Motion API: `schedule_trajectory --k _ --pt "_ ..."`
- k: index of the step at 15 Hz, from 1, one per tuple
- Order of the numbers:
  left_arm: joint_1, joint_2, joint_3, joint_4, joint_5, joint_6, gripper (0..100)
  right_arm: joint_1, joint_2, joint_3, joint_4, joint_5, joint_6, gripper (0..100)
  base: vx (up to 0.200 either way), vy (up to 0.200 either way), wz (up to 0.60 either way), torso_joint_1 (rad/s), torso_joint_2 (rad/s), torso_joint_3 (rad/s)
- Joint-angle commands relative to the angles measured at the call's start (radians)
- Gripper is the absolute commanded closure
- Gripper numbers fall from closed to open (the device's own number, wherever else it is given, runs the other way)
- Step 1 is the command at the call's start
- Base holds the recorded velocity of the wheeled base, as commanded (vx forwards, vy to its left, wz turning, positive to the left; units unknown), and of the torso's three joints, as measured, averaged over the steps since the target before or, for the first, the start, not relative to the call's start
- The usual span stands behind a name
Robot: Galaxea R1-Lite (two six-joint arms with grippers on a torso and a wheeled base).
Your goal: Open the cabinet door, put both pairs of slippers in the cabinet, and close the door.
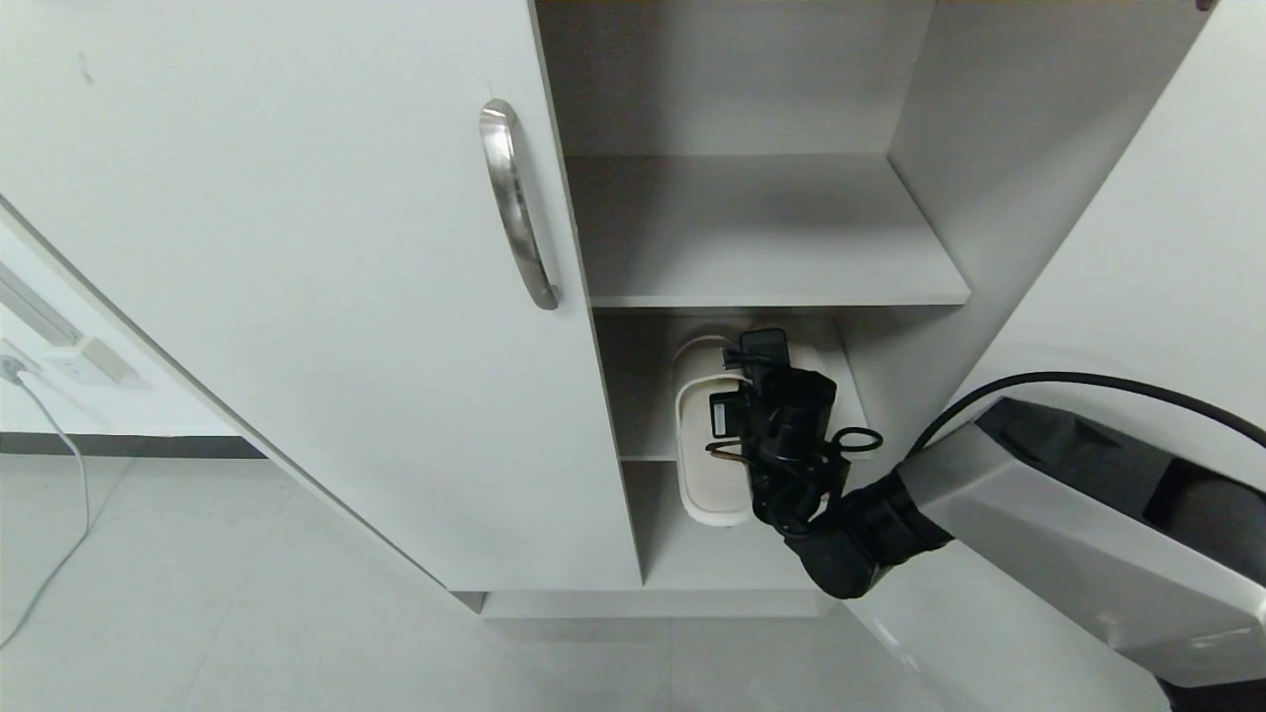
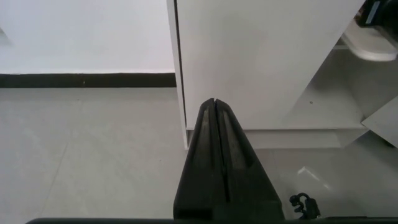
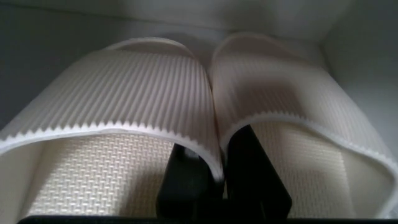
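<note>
- The right tool [image 3: 219,163] is inside the open half of the cabinet [image 1: 930,119], below the wide shelf [image 1: 762,232].
- Its two fingers [image 3: 255,168] are clamped on the pair of slippers [image 1: 704,465]. One finger sits under each strap, and the adjoining inner edges of the two straps are pressed together between them.
- The slippers are cream with ribbed straps. They lie side by side and touching, toes toward the back wall of the cabinet.
- The pair is level with the lower shelf [image 1: 645,435]. The heel ends project past its front edge, above the bottom compartment. Whether the soles rest on that shelf cannot be determined.
- The left tool [image 2: 214,102] has its fingers pressed together with nothing between them. It hangs over the floor [image 2: 81,155], well out in front of the cabinet.
- The closed door covers the left half of the cabinet and carries a curved metal handle [image 1: 516,203] near its inner edge.
- The open door [image 1: 1167,247] stands swung out on the right, beside the right arm.
- A wall socket [image 1: 74,361] with a cable [image 1: 59,445] running down toward the floor is located left of the cabinet.
</note>
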Motion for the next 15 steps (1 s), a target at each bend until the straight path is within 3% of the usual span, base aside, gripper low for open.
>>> schedule_trajectory --k 1,7,15 --pt "0.000 0.002 0.000 0.000 0.002 0.000 100 -0.027 0.067 -0.138 0.070 0.000 0.001 100 0.000 0.000 0.00 0.000 0.00 0.000" --pt "0.000 0.002 0.000 0.001 0.002 -0.001 100 -0.059 0.111 -0.315 0.186 0.000 0.002 100 0.000 0.000 0.00 0.000 0.00 0.000" --pt "-0.001 0.002 0.000 0.000 0.003 -0.001 100 -0.079 0.154 -0.405 0.243 0.000 0.002 100 0.000 0.000 0.00 0.000 0.00 0.000"
